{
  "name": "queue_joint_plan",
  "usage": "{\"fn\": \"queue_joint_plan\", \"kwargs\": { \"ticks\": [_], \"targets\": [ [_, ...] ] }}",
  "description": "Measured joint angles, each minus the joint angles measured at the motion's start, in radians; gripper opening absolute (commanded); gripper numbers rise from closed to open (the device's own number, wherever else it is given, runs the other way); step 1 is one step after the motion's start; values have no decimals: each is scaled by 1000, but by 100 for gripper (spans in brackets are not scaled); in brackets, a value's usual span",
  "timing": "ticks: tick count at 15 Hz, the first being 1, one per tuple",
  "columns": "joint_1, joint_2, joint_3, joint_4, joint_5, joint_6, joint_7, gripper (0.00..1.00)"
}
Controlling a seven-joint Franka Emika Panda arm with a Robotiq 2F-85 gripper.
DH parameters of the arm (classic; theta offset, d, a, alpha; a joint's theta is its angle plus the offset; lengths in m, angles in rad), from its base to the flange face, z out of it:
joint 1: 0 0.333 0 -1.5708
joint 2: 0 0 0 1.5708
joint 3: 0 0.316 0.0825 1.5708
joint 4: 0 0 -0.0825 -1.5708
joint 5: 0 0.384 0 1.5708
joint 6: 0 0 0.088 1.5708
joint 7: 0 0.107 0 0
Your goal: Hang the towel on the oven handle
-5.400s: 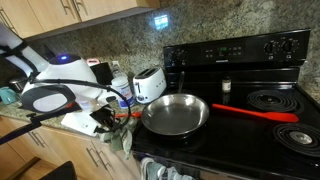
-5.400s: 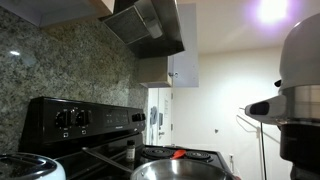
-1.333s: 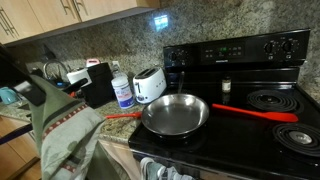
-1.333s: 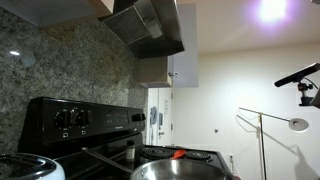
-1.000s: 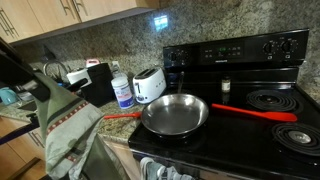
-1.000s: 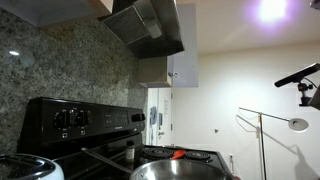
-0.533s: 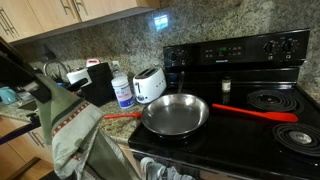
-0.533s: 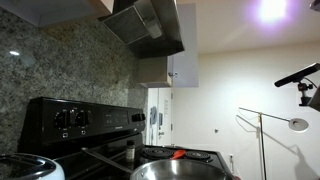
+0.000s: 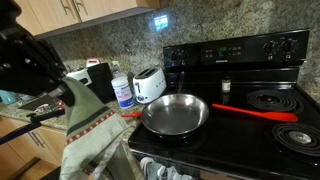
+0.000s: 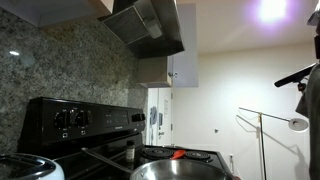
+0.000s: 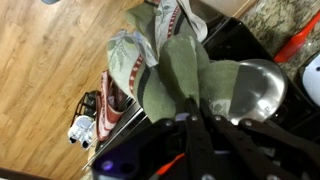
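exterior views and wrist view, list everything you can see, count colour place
towel: two, one green with red stripes, hanging in the air left of the stove, one hanging at the oven's front
stove: one, black, right side
pan: one, silver, on the stove's front
utensil: two, red, one on the stove right of the pan, one left of it
toaster: one, white, on the counter behind the pan
bottle: one, white with blue label, left of the toaster
range hood: one, dark, above the stove
floor lamp: one, pale, background room
arm: one, black, far left
gripper: one, black, jaws closed on the towel's top
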Motion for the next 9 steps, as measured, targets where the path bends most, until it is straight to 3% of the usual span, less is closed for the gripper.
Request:
{"fn": "queue_joint_plan", "kwargs": {
  "ticks": [4, 9],
  "targets": [
    [-65, 34, 33, 0, -20, 127, 26, 1],
    [-67, 72, 41, 0, 0, 250, 36, 4]
  ]
}}
